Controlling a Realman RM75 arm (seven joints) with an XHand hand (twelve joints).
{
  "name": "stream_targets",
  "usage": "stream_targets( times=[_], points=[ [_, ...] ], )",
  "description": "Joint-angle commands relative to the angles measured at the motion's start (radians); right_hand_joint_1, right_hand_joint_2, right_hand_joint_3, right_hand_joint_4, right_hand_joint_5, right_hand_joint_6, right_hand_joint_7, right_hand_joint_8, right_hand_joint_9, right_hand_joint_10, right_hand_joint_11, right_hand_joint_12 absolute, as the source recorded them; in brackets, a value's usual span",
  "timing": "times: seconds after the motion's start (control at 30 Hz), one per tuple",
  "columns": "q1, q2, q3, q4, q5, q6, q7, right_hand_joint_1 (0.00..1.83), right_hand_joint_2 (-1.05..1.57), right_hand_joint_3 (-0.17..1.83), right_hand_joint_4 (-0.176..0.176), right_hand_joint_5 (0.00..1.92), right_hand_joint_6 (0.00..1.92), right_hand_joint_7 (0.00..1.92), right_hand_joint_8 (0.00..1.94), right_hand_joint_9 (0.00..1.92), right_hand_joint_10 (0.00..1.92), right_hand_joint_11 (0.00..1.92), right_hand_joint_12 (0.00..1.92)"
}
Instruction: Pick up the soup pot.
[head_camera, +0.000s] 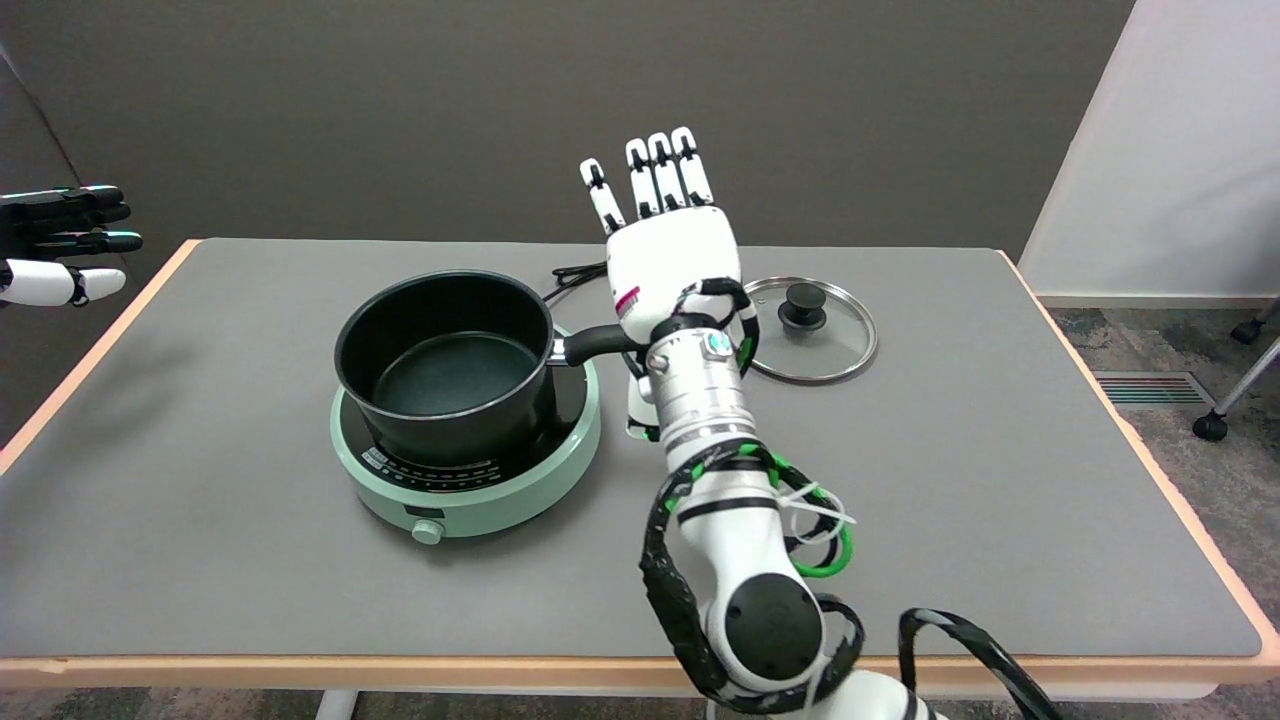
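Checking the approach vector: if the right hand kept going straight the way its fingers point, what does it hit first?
Nothing on the table, it seems. The right hand points its straight fingers toward the table's far edge and the grey wall. The soup pot sits off to its side. Depth unclear.

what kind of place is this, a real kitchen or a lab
Likely a lab or office test setup, not a kitchen: a black soup pot sits on a mint-green portable induction cooker on a grey-topped table, with bare walls and a caster-wheeled stand leg nearby.

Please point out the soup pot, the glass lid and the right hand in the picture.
soup pot (447, 372): head view, on its dark inner bottom.
glass lid (835, 345): head view, on the glass beside the knob.
right hand (668, 268): head view, on its white back.
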Motion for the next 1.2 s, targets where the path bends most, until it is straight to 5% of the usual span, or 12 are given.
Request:
stream_targets(
  times=[0.03,0.57,1.2],
  points=[
    [0.171,-0.07,-0.065,-0.155,0.19,-0.209,-0.156,1.16,-0.75,1.12,0.176,0.02,0.02,0.02,0.02,0.02,0.02,0.02,0.02],
    [0.227,-0.191,-0.1,-0.318,0.22,-0.42,-0.158,1.15,-0.75,1.12,0.176,0.02,0.02,0.02,0.02,0.02,0.02,0.02,0.02],
    [0.294,-0.261,-0.112,-0.43,0.27,-0.466,-0.158,1.15,-0.74,1.11,0.176,0.01,0.01,0.01,0.01,0.01,0.01,0.01,0.01]
  ],
)
